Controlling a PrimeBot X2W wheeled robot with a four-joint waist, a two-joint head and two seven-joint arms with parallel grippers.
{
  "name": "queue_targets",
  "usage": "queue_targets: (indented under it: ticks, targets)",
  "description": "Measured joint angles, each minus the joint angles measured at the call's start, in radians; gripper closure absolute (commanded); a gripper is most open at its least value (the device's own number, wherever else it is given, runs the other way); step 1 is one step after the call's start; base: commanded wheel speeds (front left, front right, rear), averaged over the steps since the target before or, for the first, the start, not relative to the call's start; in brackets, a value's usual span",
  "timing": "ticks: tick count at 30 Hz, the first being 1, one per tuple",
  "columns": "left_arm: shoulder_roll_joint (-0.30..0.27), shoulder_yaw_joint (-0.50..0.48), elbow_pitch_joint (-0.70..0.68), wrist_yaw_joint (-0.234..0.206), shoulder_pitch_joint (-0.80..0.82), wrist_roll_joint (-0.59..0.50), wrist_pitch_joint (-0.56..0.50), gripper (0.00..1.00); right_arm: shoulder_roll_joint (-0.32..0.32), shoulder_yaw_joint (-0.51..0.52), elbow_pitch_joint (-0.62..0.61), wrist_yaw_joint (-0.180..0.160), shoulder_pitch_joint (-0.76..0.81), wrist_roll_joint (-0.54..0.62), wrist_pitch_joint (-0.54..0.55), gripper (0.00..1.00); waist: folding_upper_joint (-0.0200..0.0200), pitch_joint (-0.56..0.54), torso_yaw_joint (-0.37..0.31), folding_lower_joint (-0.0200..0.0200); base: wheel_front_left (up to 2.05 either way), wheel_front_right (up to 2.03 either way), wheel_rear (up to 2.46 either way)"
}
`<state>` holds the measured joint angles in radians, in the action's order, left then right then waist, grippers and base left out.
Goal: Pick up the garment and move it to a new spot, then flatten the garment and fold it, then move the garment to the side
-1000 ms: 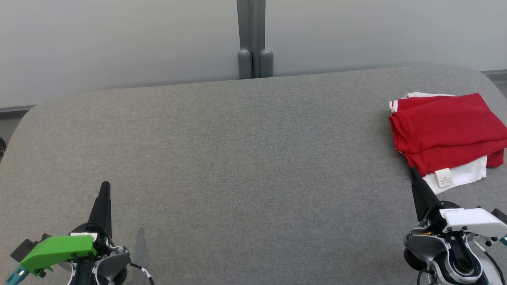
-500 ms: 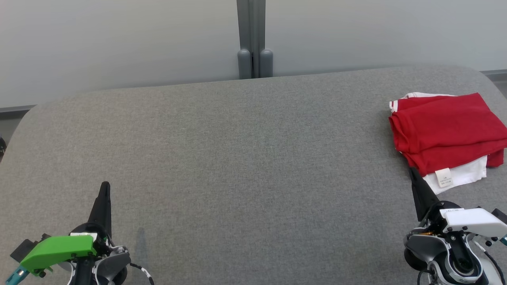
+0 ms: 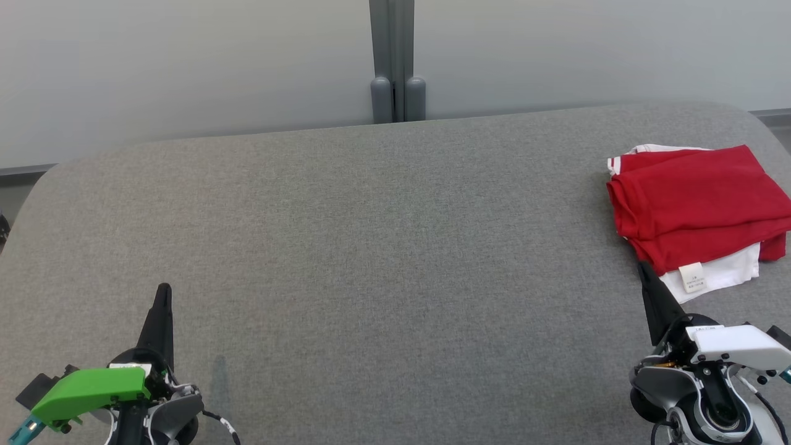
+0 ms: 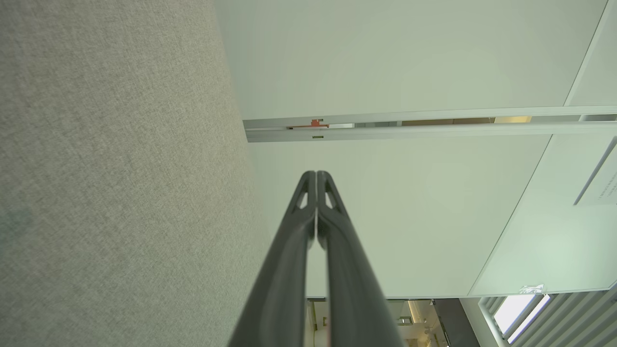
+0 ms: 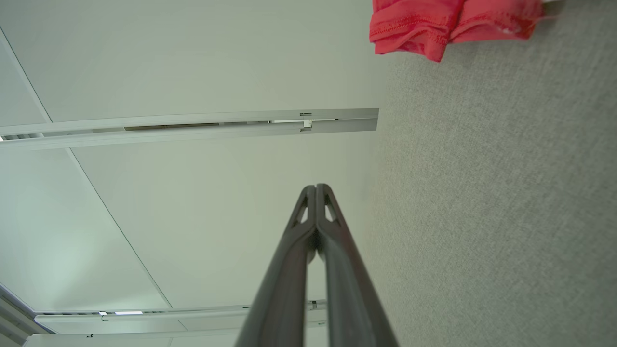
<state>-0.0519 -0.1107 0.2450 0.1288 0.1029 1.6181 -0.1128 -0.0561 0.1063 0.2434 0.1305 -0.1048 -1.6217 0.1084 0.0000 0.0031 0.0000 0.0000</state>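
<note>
The garment [image 3: 695,207] is red with a white underside and a small white label, and it lies folded at the far right of the grey fabric table [image 3: 383,247]. Its red hem [image 5: 434,24] also shows at the top of the right wrist view. My right gripper [image 3: 644,269] is shut and empty, its tip just short of the garment's near white edge. My left gripper [image 3: 164,289] stands at the lower left, shut with nothing in it. In the wrist views both pairs of fingers [image 4: 315,176] [image 5: 315,188] are pressed together.
A pale partition wall [image 3: 185,62] runs behind the table, with a grey post [image 3: 395,62] at its middle. The table's rounded corners sit at the left and right edges of the head view.
</note>
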Motion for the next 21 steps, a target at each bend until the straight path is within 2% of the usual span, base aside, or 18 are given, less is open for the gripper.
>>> queue_targets:
  ticks: [21]
  targets:
    - [0.0, -0.001, 0.0, 0.0, 0.0, -0.001, 0.0, 1.0, 0.002, 0.002, 0.0, 0.0, 0.0, 0.003, 0.0, 1.0, 0.0, 0.0, 0.0, 0.0, 0.0, 0.0, 0.0]
